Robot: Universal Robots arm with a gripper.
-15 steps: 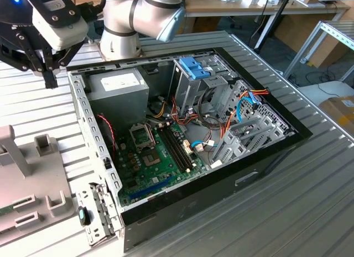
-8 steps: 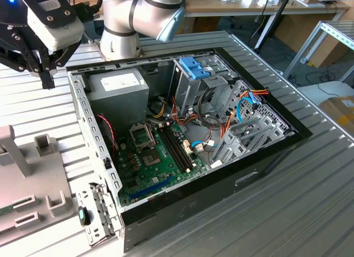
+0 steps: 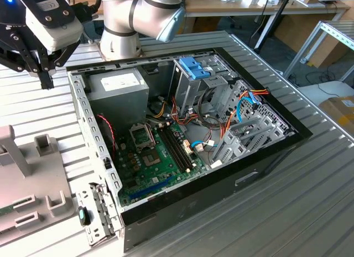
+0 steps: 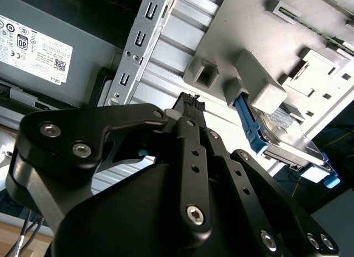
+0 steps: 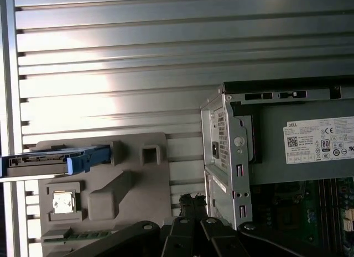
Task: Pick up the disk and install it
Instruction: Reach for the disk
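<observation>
One disk [image 5: 41, 159] sits in the grey fixture [image 5: 138, 182], apart from closed jaws.

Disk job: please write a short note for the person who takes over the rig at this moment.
Gripper: shut, holding nothing, above the ribbed table near a corner of the open computer case.
Disk: stands on its edge in the grey holder, in its blue carrier, apart from the gripper.
Done: nothing yet.
Left: the pick-up and the install, both.
</observation>
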